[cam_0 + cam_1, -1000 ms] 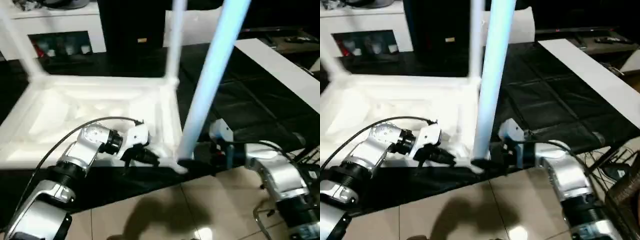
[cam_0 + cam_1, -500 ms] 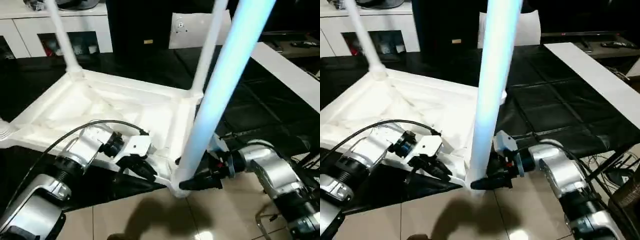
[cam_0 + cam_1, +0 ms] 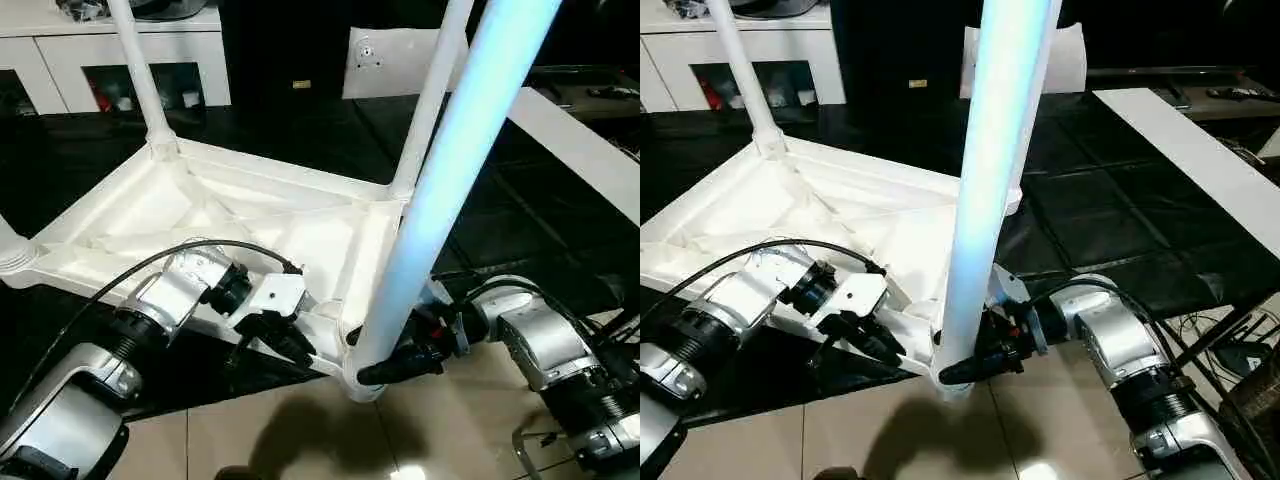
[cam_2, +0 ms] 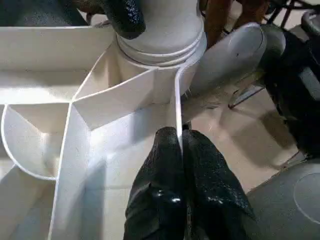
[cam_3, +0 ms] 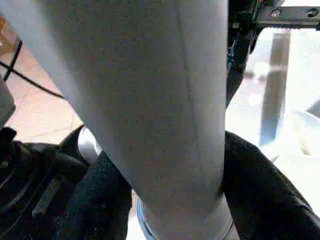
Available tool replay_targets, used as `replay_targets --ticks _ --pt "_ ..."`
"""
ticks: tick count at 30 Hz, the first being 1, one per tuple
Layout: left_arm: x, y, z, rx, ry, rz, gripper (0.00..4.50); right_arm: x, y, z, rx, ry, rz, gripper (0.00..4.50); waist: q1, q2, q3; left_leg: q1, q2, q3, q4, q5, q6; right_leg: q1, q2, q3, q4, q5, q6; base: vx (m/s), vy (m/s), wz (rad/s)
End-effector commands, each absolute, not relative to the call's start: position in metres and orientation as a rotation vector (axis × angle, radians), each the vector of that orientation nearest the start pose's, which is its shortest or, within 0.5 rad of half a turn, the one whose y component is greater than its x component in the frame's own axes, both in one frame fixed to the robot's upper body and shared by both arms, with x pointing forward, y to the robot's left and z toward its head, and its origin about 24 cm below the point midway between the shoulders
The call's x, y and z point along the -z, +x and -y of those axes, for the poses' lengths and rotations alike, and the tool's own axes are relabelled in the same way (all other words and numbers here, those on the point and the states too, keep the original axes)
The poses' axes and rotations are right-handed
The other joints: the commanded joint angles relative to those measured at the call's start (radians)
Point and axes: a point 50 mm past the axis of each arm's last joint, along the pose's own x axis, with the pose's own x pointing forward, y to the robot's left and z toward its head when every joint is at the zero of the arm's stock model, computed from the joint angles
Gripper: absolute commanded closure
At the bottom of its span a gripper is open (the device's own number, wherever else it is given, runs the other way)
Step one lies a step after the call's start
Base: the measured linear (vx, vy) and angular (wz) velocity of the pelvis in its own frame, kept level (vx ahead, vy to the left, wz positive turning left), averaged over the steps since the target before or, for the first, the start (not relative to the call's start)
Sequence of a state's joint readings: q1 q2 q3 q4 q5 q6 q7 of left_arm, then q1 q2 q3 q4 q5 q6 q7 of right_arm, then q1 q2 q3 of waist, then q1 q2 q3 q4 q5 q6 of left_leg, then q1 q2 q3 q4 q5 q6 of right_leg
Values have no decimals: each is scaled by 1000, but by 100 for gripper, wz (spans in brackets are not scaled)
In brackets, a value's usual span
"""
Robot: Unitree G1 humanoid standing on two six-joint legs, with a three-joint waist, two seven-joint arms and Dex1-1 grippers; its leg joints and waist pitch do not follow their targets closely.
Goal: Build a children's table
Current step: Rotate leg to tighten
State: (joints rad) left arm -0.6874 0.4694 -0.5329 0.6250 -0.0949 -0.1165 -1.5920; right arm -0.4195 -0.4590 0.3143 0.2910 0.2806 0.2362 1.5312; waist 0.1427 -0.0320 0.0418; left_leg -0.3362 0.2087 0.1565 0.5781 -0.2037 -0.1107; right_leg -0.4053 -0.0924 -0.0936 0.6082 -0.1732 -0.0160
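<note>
White plastic throughout, the children's table (image 3: 250, 215) lies upside down on a black mat (image 3: 520, 225), ribbed underside facing up and its near corner overhanging the tiled floor (image 3: 300, 440). At far left, a leg (image 3: 12, 250) stands in one corner socket; behind it a second leg (image 3: 140, 70) rises from the far corner, and a third leg (image 3: 430, 95) rises from the corner toward the right. Left end effector (image 4: 180, 145): its two black fingers (image 4: 160, 200) are pressed together on the thin upright rim wall of the top, just beside the near corner, steadying the frame. Immediately to its right, the near leg (image 3: 450, 180) stands in the near corner socket (image 4: 160, 42), its long axis running steeply upward from the socket and leaning a little toward the right, thick end down and the taper pointing up out of view. Right end effector (image 3: 375, 372): it reaches in level from the right, crosswise to that axis, with one finger on each side of the leg's base just above the socket; the right wrist view shows both fingers (image 5: 260, 195) flanking the leg (image 5: 150, 100), though firm contact cannot be confirmed. Judged from this layout, the right arm is the nearer to the leg and the one placed to seat or turn it about its long axis, while the left holds the top against that force.
</note>
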Motion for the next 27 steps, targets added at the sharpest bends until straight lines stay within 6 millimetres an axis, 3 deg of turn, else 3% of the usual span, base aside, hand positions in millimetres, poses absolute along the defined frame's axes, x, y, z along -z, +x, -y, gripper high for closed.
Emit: replay_targets --ticks 1,4,7,8,9,11,12,14,15,17,19,24,27 --pt "-64 297 -120 1873 489 -455 450 -60 261 129 -1720 3 -382 234 -9 0 -59 -10 21 14 -62 -122 34 63 -50 52 -64 -228 -182 0 0 0" --pt "-65 299 -121 1811 442 -430 450 -58 261 125 -1636 33 -353 237 -8 -2 -57 -10 20 14 -64 -140 27 61 -50 51 -70 -263 -168 0 0 0" --pt "-60 299 -123 1710 405 -404 450 -52 269 116 -1402 72 -306 239 -19 -3 -50 -8 16 9 -73 -215 3 56 -52 48 -86 -422 -113 0 0 0" --pt "-59 299 -123 1688 397 -400 450 -51 271 114 -1353 77 -300 239 -19 -3 -50 -8 16 9 -73 -215 3 56 -52 48 -86 -422 -113 0 0 0" --pt "-57 299 -121 1647 388 -400 450 -48 274 110 -1275 96 -302 239 -33 -1 -48 -8 14 5 -75 -242 -12 53 -53 45 -96 -500 -80 0 0 0" --pt "-54 301 -119 1583 371 -404 450 -43 277 106 -1170 126 -310 239 -50 -2 -47 -11 10 1 -76 -255 -16 53 -52 40 -104 -550 -54 0 0 0" --pt "-53 302 -114 1533 348 -401 450 -41 280 100 -1092 154 -307 239 -61 -4 -46 -14 12 -1 -77 -255 -15 53 -52 41 -103 -549 -53 0 0 0" --pt "-51 305 -108 1475 319 -400 450 -38 283 93 -1008 188 -310 239 -74 2 -47 -10 10 -2 -76 -264 -21 47 -52 40 -105 -549 -58 0 0 0" --pt "-51 306 -105 1455 311 -401 450 -37 284 90 -981 198 -313 239 -82 -2 -48 -13 9 -2 -76 -263 -16 49 -51 41 -105 -538 -59 0 0 0" --pt "-49 314 -92 1349 310 -398 450 -34 290 76 -885 198 -318 239 -88 -2 -50 -12 10 0 -75 -245 -7 47 -50 44 -101 -492 -76 0 0 0" --pt "-49 320 -85 1270 302 -394 450 -32 294 68 -823 203 -330 240 -91 -1 -52 -11 10 4 -72 -224 0 47 -48 47 -96 -431 -103 0 0 0" --pt "-54 336 -61 1067 243 -378 450 -31 309 48 -630 197 -351 242 -94 1 -52 -11 6 6 -71 -203 -8 50 -45 48 -93 -404 -115 0 0 0" --pt "-57 342 -52 979 244 -376 450 -29 318 40 -527 197 -377 245 -95 4 -55 -16 6 7 -71 -182 5 53 -45 50 -89 -352 -123 0 0 0"
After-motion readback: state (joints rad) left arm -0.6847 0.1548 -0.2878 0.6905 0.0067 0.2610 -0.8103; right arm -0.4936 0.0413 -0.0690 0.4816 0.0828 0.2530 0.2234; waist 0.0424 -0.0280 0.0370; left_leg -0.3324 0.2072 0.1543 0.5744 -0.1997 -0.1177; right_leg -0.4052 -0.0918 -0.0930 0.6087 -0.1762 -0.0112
